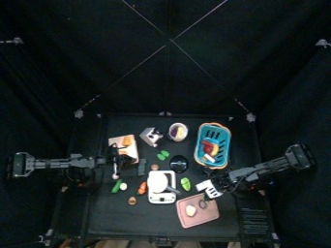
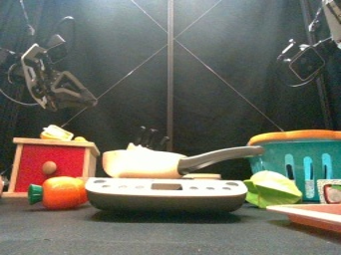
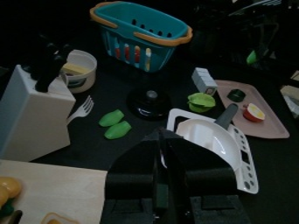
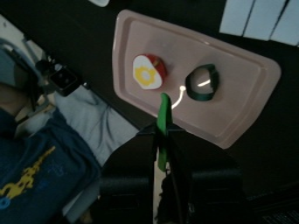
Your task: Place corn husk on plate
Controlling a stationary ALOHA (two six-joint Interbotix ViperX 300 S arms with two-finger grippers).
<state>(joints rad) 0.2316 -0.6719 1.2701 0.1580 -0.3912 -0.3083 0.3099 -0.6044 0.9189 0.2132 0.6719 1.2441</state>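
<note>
We see the right gripper (image 4: 163, 131) hanging above the plate (image 4: 239, 101), which lies at the front right corner of the bench (image 1: 97, 208). Its jaws are partly closed on the corn husk (image 4: 163, 107). The husk shows edge-on as a thin greenish strip standing up between the jaws, over the plate's edge and not yet lying on it. On the plate we see a round red, white and yellow piece (image 4: 146, 72) and a dark green ring (image 4: 202, 81). The left gripper (image 3: 163, 144) rests raised over the bench's left side, jaws closed together and holding nothing.
</note>
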